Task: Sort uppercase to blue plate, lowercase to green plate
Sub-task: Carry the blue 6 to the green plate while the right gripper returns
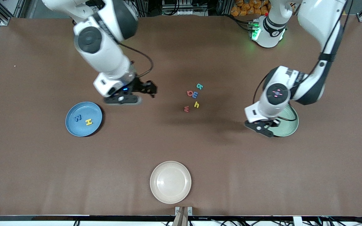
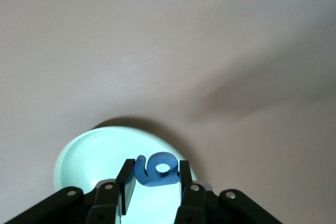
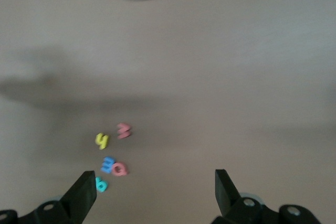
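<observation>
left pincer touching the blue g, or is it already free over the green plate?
Touching. The left wrist view shows the blue g clamped between both fingers of the left pincer, no gap either side, over the green plate.

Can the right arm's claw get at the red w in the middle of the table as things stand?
Probably yes. The right claw is open and empty, and bare table lies between it and the red w; the yellow h sits closest to it, with other letters nearby.
</observation>
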{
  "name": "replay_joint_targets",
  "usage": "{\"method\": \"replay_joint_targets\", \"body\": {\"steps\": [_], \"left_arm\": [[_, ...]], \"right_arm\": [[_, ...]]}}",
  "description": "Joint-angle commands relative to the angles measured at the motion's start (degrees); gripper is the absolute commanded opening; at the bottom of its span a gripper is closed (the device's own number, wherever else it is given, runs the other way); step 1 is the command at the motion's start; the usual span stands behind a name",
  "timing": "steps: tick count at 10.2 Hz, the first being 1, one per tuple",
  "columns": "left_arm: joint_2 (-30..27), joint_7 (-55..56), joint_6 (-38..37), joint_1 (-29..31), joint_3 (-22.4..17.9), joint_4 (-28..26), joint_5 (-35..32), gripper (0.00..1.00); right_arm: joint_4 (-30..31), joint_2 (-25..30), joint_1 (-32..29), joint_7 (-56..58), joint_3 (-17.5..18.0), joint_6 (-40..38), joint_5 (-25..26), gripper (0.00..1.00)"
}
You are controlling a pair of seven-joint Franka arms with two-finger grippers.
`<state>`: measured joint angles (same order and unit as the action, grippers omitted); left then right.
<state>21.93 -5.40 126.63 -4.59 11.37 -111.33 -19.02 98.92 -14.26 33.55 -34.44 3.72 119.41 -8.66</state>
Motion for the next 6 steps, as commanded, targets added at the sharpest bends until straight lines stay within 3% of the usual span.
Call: {"method": "replay_joint_targets", "body": {"steps": [1, 3, 4, 6], "left_arm": [[-1.28, -3.56, -0.42, 5.80, 0.67, -3.19, -0.85, 0.10], [-0.92, -3.56, 0.02, 8.80, 0.58, -4.85, 2.63, 0.09], [-0.49, -3.48, 0.28, 9.25, 0.50, -5.30, 7.11, 0.09], [0.65, -3.30, 3.25, 9.51, 0.49, -6.44, 8.82, 0.09]], "right_arm": [[0.31, -6.81, 7.19, -1.68, -0.20, 8.87, 0.57, 1.00], [0.57, -12.17, 11.69, -1.59, -0.11, 16.27, 6.34, 1.00], [1.18, -13.67, 14.32, -1.59, -0.11, 18.38, 9.33, 1.00], [2.24, -16.49, 16.18, 0.07, -0.03, 20.77, 14.95, 0.99]]}}
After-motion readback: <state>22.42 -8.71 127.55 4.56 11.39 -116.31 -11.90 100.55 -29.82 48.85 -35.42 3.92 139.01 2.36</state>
